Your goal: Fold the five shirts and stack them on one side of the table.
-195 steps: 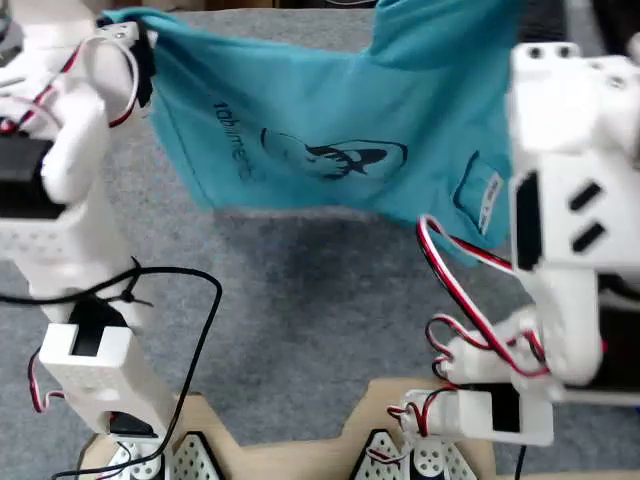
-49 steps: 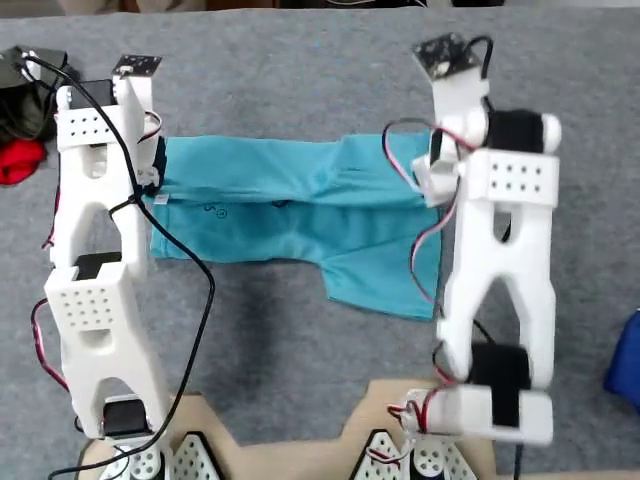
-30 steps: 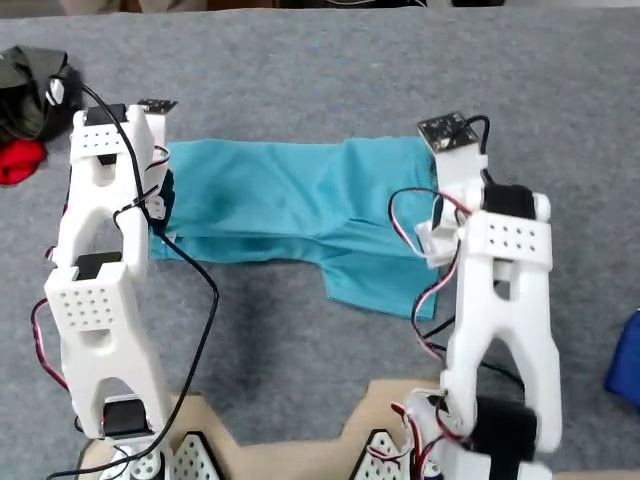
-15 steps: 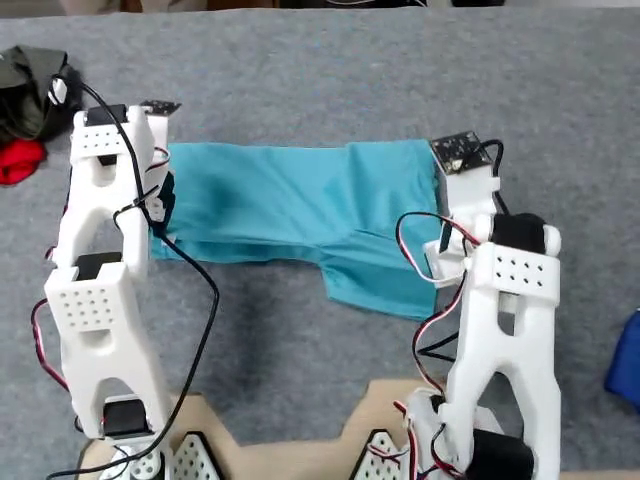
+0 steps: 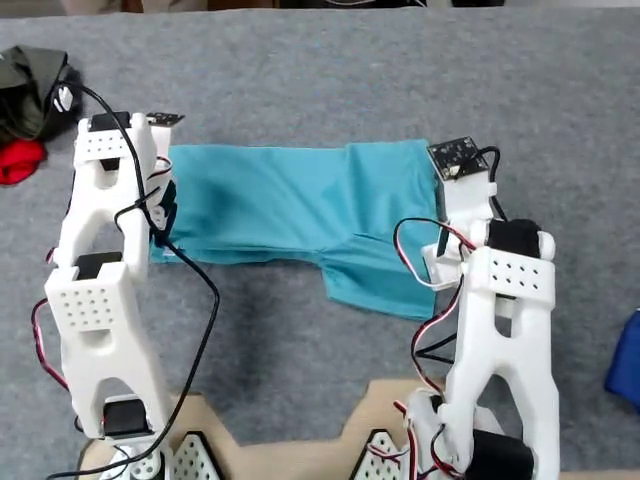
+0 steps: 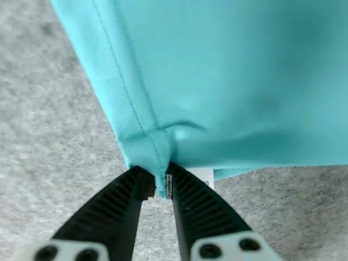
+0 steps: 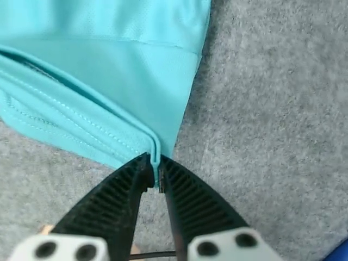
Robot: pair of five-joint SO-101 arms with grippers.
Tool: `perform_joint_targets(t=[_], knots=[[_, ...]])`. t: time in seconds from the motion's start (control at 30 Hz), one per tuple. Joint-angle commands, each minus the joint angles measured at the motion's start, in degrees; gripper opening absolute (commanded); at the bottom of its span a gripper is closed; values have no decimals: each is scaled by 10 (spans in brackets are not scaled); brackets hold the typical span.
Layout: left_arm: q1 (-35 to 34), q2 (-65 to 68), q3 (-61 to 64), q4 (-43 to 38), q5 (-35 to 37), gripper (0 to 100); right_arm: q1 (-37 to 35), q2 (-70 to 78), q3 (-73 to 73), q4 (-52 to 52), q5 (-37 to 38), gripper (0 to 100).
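The left tool [image 6: 162,182] and right tool [image 7: 156,173] each pinch the teal shirt [image 5: 290,205]; white label [image 6: 202,176] unreadable.

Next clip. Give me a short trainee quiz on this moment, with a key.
1. True or false: the left gripper is shut on an edge of the teal shirt.
2. Pick one. The teal shirt is: A) spread on the grey table between the two arms; B) hanging in the air; C) on top of a stack of folded shirts.
3. Short answer: what colour is the crumpled cloth beside the dark cloth, on the left arm's side of the table?

Key: 1 true; 2 A; 3 red. The right gripper is also shut on the shirt's edge.
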Motion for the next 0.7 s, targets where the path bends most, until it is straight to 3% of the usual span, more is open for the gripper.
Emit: perform_joint_targets(t=[0.0, 0.13, 0.3, 0.53, 0.67], knots=[[-3, -4, -4, -4, -4, 18, 9, -23, 9, -8, 14, 5], [-1, -5, -6, -4, -4, 18, 11, -23, 22, -8, 14, 23], [-1, -9, -6, 0, -4, 18, 8, -23, 23, -2, 16, 164], [-2, -10, -6, 18, -4, 18, 4, -27, -12, 33, 16, 167], [0, -9, -6, 27, -4, 18, -65, -38, -61, 53, 11, 167]])
